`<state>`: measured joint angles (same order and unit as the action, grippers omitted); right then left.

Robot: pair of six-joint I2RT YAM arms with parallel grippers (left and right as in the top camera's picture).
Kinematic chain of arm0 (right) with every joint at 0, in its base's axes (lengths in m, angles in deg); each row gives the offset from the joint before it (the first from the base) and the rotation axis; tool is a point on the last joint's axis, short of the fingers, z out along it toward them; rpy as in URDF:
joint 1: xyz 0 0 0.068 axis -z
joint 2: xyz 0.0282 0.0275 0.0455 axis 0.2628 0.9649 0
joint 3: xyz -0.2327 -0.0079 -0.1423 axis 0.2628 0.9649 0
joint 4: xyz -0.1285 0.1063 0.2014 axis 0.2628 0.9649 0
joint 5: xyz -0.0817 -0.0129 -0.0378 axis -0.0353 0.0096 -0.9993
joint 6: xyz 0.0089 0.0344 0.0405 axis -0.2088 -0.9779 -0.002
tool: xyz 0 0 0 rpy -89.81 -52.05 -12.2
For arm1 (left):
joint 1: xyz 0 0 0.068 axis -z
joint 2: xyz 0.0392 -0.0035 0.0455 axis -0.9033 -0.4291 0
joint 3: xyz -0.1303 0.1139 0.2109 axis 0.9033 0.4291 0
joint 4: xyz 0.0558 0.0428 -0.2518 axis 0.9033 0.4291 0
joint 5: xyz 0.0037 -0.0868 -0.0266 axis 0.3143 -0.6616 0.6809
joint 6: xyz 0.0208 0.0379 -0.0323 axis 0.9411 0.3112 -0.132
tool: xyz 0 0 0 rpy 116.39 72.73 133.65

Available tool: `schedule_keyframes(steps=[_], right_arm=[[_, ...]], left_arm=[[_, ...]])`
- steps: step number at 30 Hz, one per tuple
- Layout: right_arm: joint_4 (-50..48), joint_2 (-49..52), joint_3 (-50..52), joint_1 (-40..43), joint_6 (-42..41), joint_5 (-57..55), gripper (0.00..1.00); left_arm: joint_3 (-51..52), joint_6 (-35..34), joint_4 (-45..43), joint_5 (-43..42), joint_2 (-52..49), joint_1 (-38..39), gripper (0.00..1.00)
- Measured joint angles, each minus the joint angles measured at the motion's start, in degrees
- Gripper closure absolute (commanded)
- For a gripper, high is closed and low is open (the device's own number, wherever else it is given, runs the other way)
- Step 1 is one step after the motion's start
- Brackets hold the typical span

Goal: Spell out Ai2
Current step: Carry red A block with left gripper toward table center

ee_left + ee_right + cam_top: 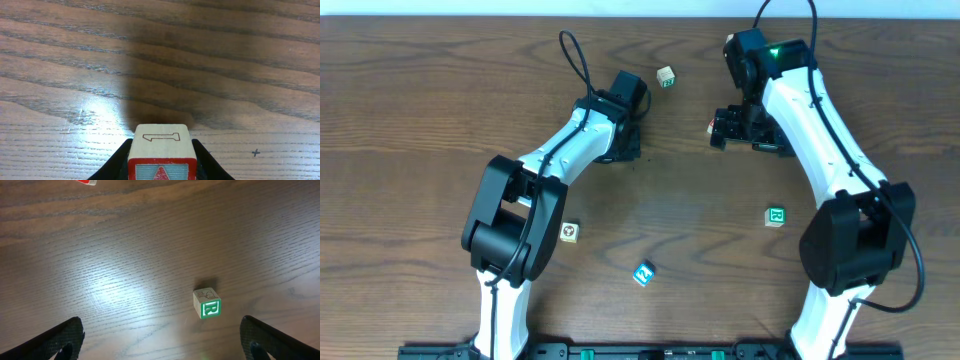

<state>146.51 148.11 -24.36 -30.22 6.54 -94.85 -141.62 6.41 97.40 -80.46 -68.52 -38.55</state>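
My left gripper [160, 160] is clamped on the 1 block [160, 142], which sits squarely between its fingers. My right gripper [165, 347] is spread wide with nothing in it, and a green R block [206, 303] lies at its 5 o'clock. Overhead I count four loose blocks in full view: far green block [666, 76], near green block [776, 216], blue block [642, 273], tan block [569, 232]. My left arm [560, 150] reaches toward 1 o'clock. My right arm [820, 120] stretches to 11, with its wrist folded toward 9.

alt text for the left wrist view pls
A wooden block sits gripped between the left gripper's dark fingers, an outlined 1 on its top face and a red-bordered face in front. Beyond it is shadowed wood-grain table.
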Motion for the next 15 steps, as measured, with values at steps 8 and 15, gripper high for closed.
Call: schedule_keyframes(steps=[8,15], right_arm=[[0.02,0.0,0.0,0.0,-0.02,-0.02,0.01],[-0.02,0.0,0.0,0.0,-0.02,-0.02,0.01]], left_arm=[[0.09,-0.02,-0.17,0.0,-0.07,0.0,0.67],[0.11,-0.59,-0.22,0.22,-0.09,0.0,0.58]])
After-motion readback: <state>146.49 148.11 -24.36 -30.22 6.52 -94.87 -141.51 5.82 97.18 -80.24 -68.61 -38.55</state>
